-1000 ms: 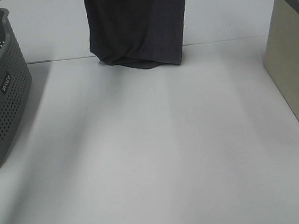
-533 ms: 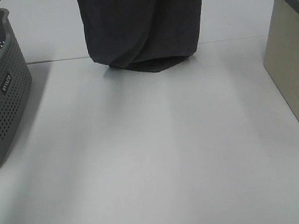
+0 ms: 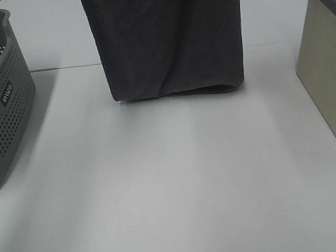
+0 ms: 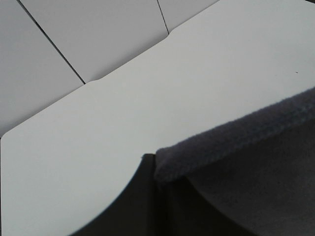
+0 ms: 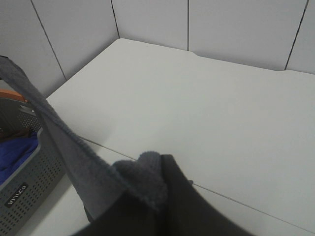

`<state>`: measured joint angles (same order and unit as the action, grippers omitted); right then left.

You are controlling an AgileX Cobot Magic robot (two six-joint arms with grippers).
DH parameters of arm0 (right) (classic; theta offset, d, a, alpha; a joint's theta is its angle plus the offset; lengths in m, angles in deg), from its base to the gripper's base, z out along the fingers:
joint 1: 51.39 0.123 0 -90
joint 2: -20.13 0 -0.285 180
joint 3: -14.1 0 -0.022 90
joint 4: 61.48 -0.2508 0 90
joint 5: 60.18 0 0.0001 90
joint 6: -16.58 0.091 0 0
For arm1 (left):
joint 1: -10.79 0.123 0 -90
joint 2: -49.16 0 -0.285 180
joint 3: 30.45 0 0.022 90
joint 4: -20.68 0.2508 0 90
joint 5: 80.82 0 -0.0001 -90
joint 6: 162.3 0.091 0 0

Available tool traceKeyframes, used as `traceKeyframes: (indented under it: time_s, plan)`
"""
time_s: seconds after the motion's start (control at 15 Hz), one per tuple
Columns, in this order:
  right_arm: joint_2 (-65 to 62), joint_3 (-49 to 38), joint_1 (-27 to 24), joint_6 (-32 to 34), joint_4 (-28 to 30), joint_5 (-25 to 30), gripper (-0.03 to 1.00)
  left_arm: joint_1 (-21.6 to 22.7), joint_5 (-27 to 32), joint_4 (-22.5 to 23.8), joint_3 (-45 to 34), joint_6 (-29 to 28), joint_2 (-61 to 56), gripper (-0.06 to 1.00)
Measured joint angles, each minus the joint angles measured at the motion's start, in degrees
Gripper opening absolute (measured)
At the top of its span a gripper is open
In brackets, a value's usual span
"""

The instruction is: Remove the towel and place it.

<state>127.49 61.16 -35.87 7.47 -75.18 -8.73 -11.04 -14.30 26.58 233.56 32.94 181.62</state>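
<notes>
Charcoal towel (image 3: 165, 39) — hanging, corners bunched against fingers (image 5: 182, 211)

You can see only a little of the robot. At the lower middle of the left wrist view, the left gripper (image 4: 138, 201) is a smooth matte-black mass with a curved edge. At the bottom centre of the right wrist view, the right gripper (image 5: 170, 206) is equally black, and its detail is too dark to make out.

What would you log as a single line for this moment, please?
towel: hanging spread, lower fold on table | left gripper: shut on towel edge | right gripper: shut on towel edge
</notes>
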Motion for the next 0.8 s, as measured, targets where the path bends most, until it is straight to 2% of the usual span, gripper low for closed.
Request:
traceKeyframes:
  time_s: [0.2,0.47,0.6,0.67,0.73,0.8]
  plan:
    - [0.00,0.00,0.00,-0.40,-0.29,2.29,0.02,0.00,2.69,0.00,0.00,-1.95,-0.11,0.00]
    - [-0.06,0.00,0.00,-0.40,-0.52,12.83,0.02,0.00,3.09,-1.03,-2.75,-6.93,-1.72,0.00]
    - [-0.11,0.00,0.00,-0.40,-0.17,17.59,0.02,0.00,3.09,-2.69,-9.80,-8.71,-5.16,0.00]
    - [-0.11,0.00,0.00,-0.40,-0.11,17.93,0.02,0.00,3.15,-3.09,-11.75,-8.88,-6.19,0.00]
    - [-0.11,0.00,0.00,-0.40,-0.06,18.33,0.02,0.00,3.21,-4.13,-16.79,-9.28,-8.71,0.00]
    - [-0.52,-0.23,0.00,-0.40,-0.06,18.33,0.02,0.00,3.27,-4.93,-26.41,-9.57,-15.41,0.00]
